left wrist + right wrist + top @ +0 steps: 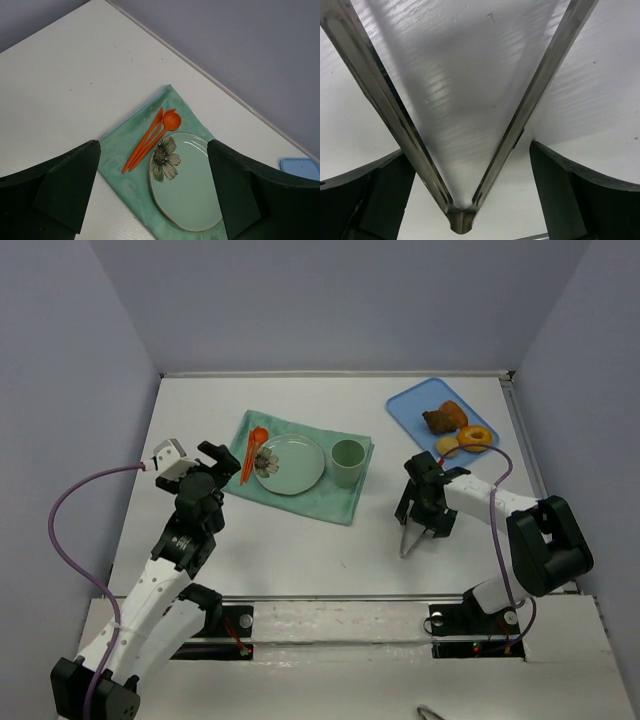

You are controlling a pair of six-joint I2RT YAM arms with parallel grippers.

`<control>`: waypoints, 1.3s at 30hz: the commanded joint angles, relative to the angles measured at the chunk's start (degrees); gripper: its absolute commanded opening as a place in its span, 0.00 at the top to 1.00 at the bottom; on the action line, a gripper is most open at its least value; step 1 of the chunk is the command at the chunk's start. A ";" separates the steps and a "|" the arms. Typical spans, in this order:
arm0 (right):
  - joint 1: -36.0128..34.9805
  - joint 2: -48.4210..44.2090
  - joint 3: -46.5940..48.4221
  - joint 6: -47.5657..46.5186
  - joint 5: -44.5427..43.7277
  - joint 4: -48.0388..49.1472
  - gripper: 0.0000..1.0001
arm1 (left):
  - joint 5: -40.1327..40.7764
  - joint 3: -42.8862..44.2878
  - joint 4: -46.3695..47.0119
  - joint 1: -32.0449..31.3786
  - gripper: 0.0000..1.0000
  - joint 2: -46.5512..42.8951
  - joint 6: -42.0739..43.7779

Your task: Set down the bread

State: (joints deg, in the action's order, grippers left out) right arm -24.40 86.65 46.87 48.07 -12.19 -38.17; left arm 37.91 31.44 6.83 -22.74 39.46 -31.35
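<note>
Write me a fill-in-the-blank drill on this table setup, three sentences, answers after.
1. The bread pieces lie on a ____ tray.
2. The right gripper is closing on a pair of metal ____.
3. The orange utensils lie on the green cloth, right beside the flowered ____.

Missing words: blue; tongs; plate.
</note>
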 commanded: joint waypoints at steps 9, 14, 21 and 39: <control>3.40 2.73 -4.68 -1.67 -0.99 8.64 0.68 | 2.43 -0.94 3.01 0.59 0.01 -1.06 0.42; 2.27 -0.59 -5.91 -3.34 4.00 7.07 0.93 | 2.52 -1.21 4.24 0.59 0.01 -0.36 1.21; -6.25 -14.90 -3.73 -3.15 2.52 -4.18 0.93 | 2.52 -0.41 3.71 0.68 0.01 0.70 1.12; 0.04 -10.02 19.74 -18.63 -4.08 -2.17 0.82 | 1.46 -1.21 2.75 0.68 0.01 -2.46 0.68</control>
State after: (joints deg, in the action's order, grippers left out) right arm -28.62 73.76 62.39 31.75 -13.89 -41.43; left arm 37.89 31.07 7.49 -22.37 38.76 -30.76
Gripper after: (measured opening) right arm 0.163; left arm 0.990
